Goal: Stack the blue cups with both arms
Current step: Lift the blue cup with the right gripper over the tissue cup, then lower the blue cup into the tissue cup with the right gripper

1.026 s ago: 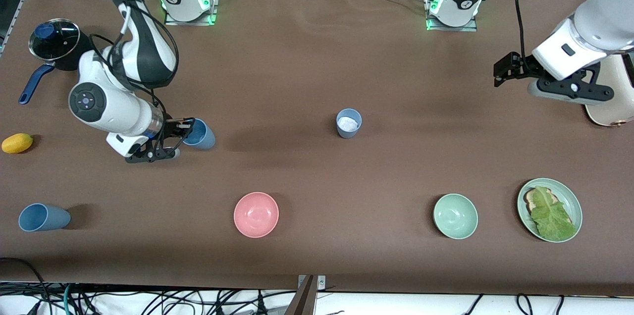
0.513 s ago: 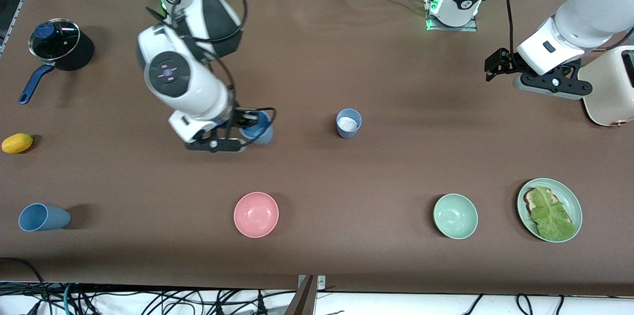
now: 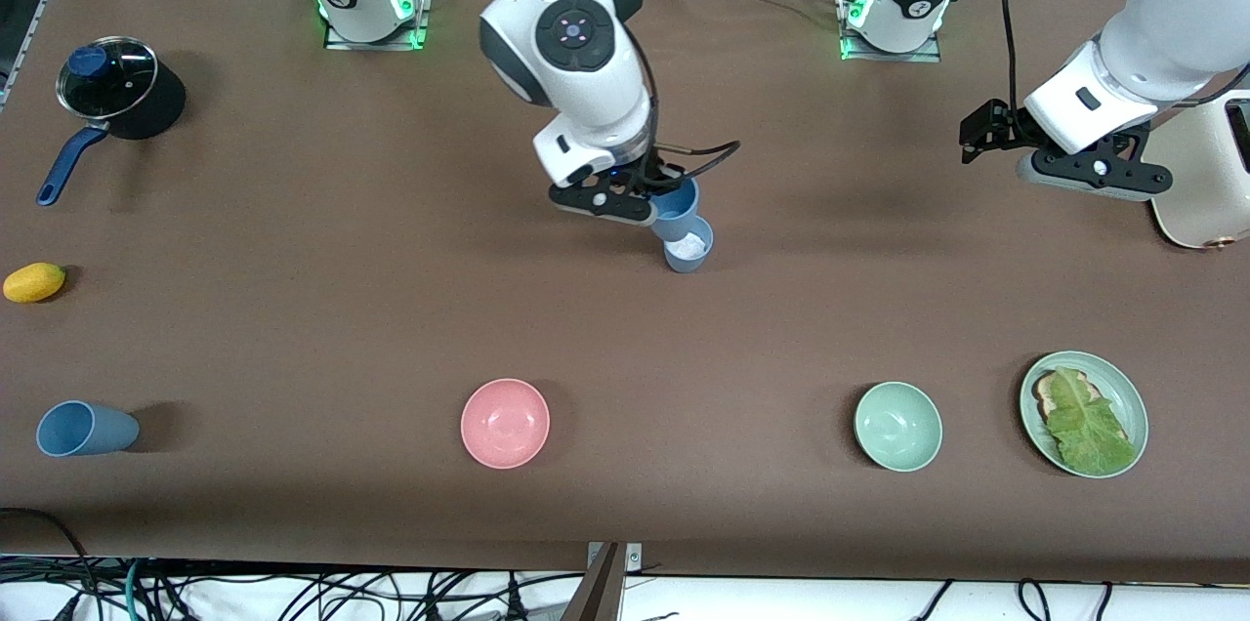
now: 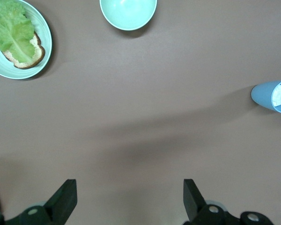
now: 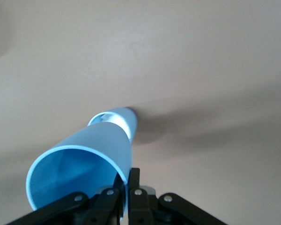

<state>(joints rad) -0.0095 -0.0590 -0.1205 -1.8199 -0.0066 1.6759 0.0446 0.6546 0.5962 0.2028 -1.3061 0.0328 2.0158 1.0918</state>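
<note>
My right gripper is shut on the rim of a blue cup and holds it tilted just above a second blue cup. That second cup stands upright at the table's middle with something white inside. In the right wrist view the held cup sits over the standing cup, pinched at the gripper. A third blue cup stands upright at the right arm's end, near the front camera. My left gripper is open and empty above the table at the left arm's end, also seen in its wrist view.
A pink bowl, a green bowl and a green plate with toast and lettuce lie nearer the front camera. A lidded black pot and a yellow fruit are at the right arm's end. A cream toaster stands by the left gripper.
My right arm has carried the blue cup from the right arm's end across to the table's middle, over the standing cup. The left arm has shifted only slightly.
</note>
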